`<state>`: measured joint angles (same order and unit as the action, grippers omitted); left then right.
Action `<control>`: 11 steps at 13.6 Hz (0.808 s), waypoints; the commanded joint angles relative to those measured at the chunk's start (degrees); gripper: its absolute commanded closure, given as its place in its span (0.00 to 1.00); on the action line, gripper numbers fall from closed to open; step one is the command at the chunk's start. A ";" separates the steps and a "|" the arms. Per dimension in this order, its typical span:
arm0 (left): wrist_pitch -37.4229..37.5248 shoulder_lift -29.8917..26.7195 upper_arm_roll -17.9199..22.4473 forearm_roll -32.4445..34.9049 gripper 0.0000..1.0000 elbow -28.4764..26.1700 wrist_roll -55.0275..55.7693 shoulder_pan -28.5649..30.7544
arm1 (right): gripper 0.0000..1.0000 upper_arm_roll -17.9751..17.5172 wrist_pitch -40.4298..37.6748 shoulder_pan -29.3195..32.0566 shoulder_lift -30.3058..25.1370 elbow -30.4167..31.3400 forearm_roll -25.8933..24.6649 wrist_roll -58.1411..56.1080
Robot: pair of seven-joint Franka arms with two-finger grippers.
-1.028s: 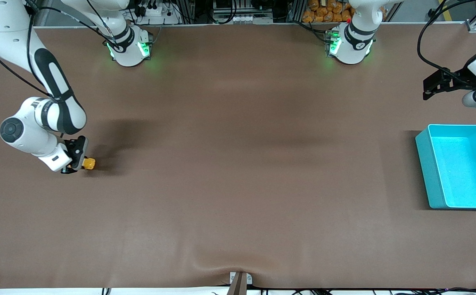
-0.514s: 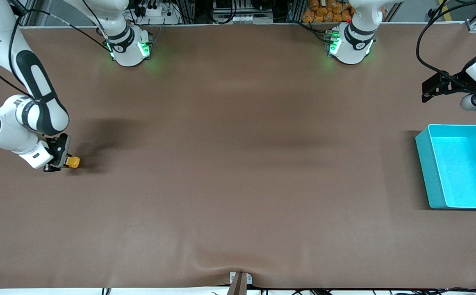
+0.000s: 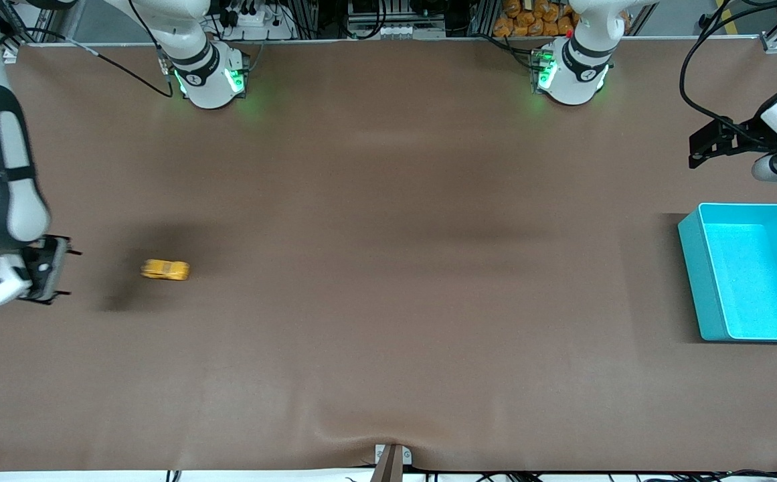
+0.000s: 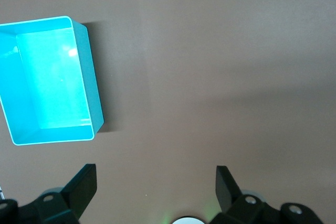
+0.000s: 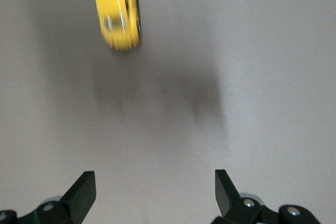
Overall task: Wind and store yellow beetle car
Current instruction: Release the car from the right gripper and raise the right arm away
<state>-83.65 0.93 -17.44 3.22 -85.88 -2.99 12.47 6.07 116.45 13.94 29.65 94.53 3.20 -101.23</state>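
The yellow beetle car is on the brown table toward the right arm's end, blurred and free of any grip. In the right wrist view the car lies well ahead of the jaws. My right gripper stands open well above the table, apart from the car on the side of the right arm's end, with nothing between its fingers. The left arm waits near the table's left-arm end with its gripper open and empty, up above the tabletop beside the turquoise bin.
The turquoise bin is empty and stands at the left arm's end of the table. A wide stretch of bare brown mat lies between the car and the bin. A small mount sits at the table's front edge.
My right gripper dragged the car toward the right arm's end, then opened and let go. The car has shot away toward the middle of the table; the gripper drew back farther.
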 commanded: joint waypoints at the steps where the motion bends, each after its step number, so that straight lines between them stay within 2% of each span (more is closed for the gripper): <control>1: -0.46 0.04 -0.40 0.74 0.00 0.71 -0.44 0.27 | 0.00 -0.62 -2.10 2.32 0.76 -2.33 0.66 0.68; 4: -1.25 0.12 -0.40 1.18 0.00 0.71 -0.35 0.27 | 0.00 -0.53 -4.46 2.94 -1.08 -4.17 0.75 0.77; 8: -1.34 0.47 -0.23 1.09 0.00 0.71 -0.61 1.15 | 0.00 -0.71 -12.72 2.59 -1.35 -12.60 0.84 4.89; 11: -1.34 0.47 -0.23 1.18 0.00 0.62 -0.52 1.15 | 0.00 -1.23 -14.31 0.06 -1.52 -17.18 1.45 8.05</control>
<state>-84.69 1.18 -17.31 3.22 -85.84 -3.00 13.35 5.40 103.88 15.74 28.25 80.29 3.80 -96.36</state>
